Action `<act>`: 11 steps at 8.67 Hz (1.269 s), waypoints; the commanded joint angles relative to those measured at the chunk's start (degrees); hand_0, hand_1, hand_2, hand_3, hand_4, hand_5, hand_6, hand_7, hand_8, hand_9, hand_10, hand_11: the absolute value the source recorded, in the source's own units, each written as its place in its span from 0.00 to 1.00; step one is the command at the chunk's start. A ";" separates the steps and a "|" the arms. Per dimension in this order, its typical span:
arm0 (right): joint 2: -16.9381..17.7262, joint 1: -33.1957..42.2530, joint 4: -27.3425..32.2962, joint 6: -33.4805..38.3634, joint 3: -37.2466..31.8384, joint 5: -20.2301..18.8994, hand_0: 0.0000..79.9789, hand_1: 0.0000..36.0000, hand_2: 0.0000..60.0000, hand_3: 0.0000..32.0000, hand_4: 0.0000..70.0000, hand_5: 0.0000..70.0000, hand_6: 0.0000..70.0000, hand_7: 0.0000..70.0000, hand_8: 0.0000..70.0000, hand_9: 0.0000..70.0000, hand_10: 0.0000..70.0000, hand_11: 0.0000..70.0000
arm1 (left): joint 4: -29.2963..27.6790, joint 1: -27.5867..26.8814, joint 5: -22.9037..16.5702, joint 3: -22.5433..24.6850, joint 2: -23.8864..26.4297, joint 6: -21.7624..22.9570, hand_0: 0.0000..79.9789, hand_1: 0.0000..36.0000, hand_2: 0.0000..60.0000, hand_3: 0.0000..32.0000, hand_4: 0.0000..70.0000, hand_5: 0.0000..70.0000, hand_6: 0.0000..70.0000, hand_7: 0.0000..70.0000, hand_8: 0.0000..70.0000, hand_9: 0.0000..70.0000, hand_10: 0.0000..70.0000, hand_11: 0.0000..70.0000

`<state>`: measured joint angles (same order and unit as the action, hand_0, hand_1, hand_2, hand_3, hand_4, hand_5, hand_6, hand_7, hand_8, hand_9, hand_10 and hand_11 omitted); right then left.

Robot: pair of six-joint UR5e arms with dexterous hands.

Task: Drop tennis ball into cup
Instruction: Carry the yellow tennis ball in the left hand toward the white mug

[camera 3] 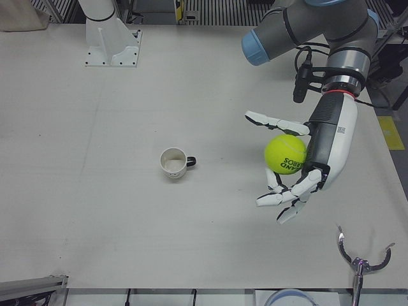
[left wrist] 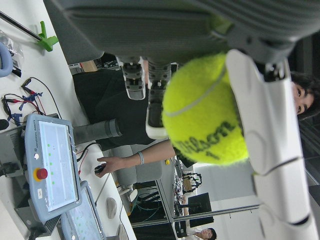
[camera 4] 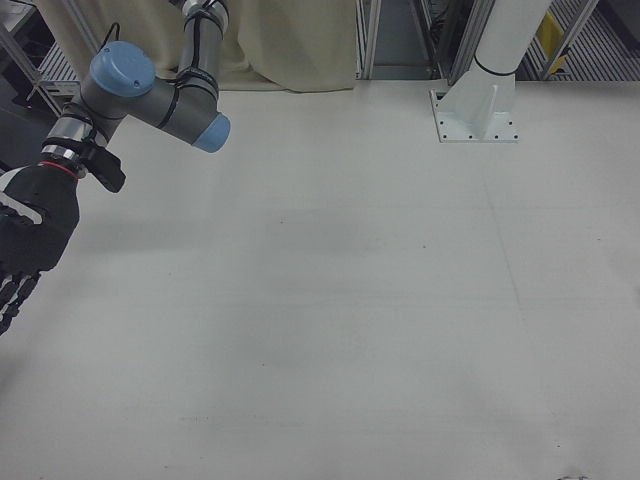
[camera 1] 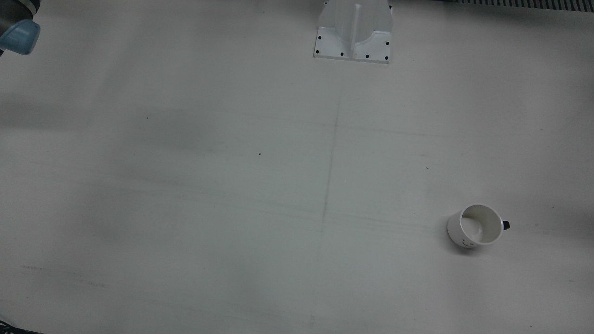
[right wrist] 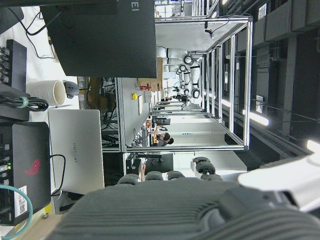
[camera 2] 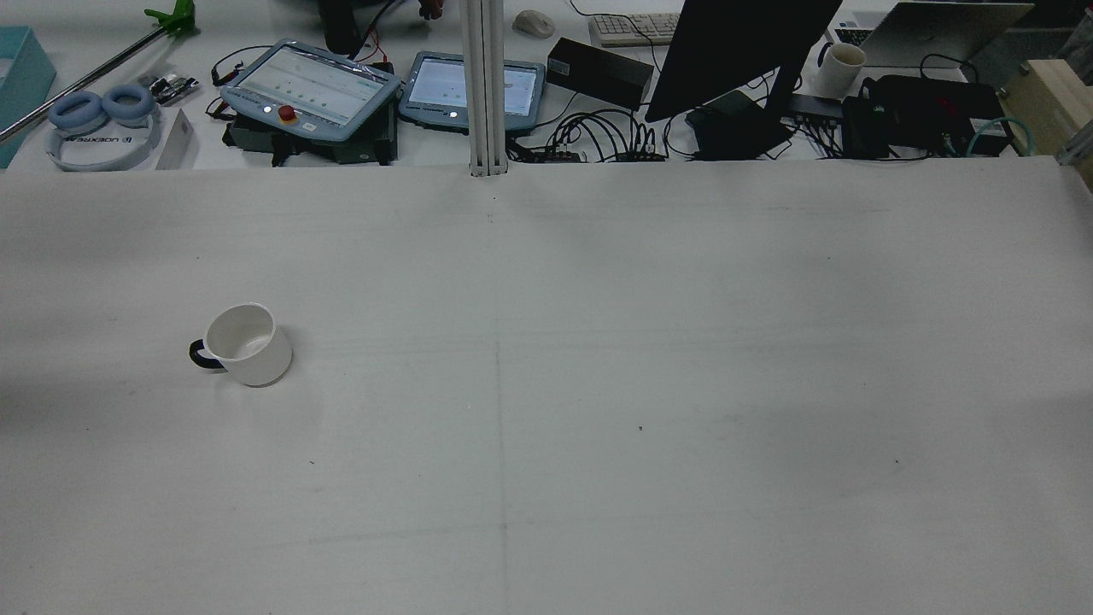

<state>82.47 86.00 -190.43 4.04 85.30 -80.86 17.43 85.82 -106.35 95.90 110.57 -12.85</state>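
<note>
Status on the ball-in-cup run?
Done: left hand has the ball grasped, held off the table. In hand: the carry; the ball is well to one side of the cup, not above it. Left: move over the cup and release. The cup is upright and empty. Right hand idles.

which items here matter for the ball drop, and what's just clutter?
Job:
- ball, held in the left robot hand
- cup, upright, on the table

Clutter:
- teach pendants
- headphones
- monitor
- second mug, on the desk behind
- right robot hand, idle at table edge
</note>
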 commanded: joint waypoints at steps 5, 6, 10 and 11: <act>0.05 -0.04 -0.03 0.09 -0.22 0.00 0.00 0.00 0.00 0.00 0.00 0.00 0.00 0.00 0.00 0.00 0.00 0.00 | -1.61 -15.04 -0.70 4.82 -0.88 -3.21 0.60 0.30 0.28 0.00 0.55 0.17 0.93 1.00 0.61 0.87 0.12 0.17; -0.03 -0.04 0.06 0.09 -0.22 0.00 0.00 0.00 0.00 0.00 0.00 0.00 0.00 0.00 0.00 0.00 0.00 0.00 | -1.61 -16.63 -0.44 4.82 -2.01 -4.62 0.59 0.28 0.24 0.00 0.53 0.16 0.86 1.00 0.59 0.87 0.12 0.17; -0.03 -0.04 -0.03 0.18 -0.39 0.00 0.00 0.00 0.00 0.00 0.00 0.00 0.00 0.00 0.00 0.00 0.00 0.00 | -3.45 -23.84 -0.09 4.73 -4.74 -8.92 0.58 0.24 0.22 0.00 0.51 0.16 0.86 1.00 0.60 0.87 0.12 0.18; -0.03 -0.04 0.06 0.18 -0.39 0.00 0.00 0.00 0.00 0.00 0.00 0.00 0.00 0.00 0.00 0.00 0.00 0.00 | -3.97 -24.90 -0.09 4.56 -5.36 -9.29 0.58 0.22 0.24 0.00 0.51 0.19 0.95 1.00 0.61 0.87 0.13 0.18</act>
<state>82.44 85.96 -190.41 4.21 84.96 -80.86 14.59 63.91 -106.51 100.70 106.68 -20.13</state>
